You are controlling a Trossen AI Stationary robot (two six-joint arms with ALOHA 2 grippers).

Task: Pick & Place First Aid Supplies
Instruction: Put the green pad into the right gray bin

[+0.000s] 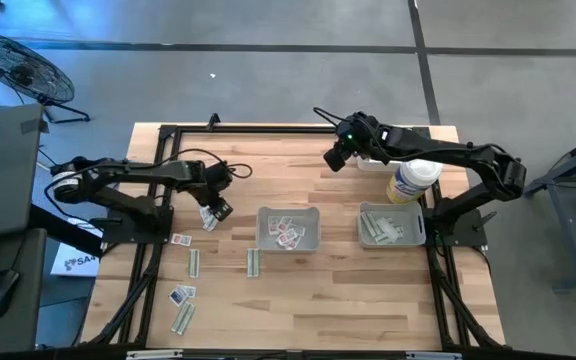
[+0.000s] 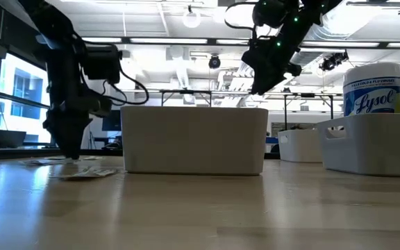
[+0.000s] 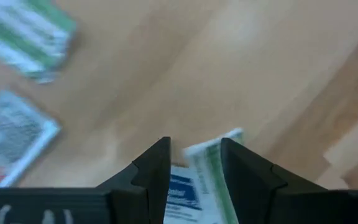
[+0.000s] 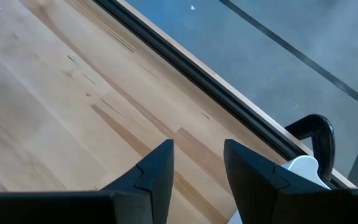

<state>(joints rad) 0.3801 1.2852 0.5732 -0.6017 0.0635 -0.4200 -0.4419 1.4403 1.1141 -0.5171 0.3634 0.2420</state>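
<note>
The left arm reaches in from the left edge of the surface (image 1: 298,310), bent at the elbow, its wrist pitched steeply down so the left gripper (image 1: 211,213) sits right at the wood. Its jaws stand parted on either side of a pale green-and-white strip packet (image 3: 207,177), with a blue-printed packet (image 3: 180,193) just beside it; whether the jaws actually press the strip cannot be told. The other first aid supplies lie scattered on the left half of the surface: a squarish packet (image 1: 181,239), two long strips (image 1: 194,263) and (image 1: 253,262), and more near the front edge (image 1: 182,306). Some already lie in the middle grey tray (image 1: 311,238) and in the right tray (image 1: 420,230). The right arm stretches across the back, raised well above the surface, the right gripper (image 1: 337,158) released and holding nothing, near the white bottle (image 1: 410,182).
</note>
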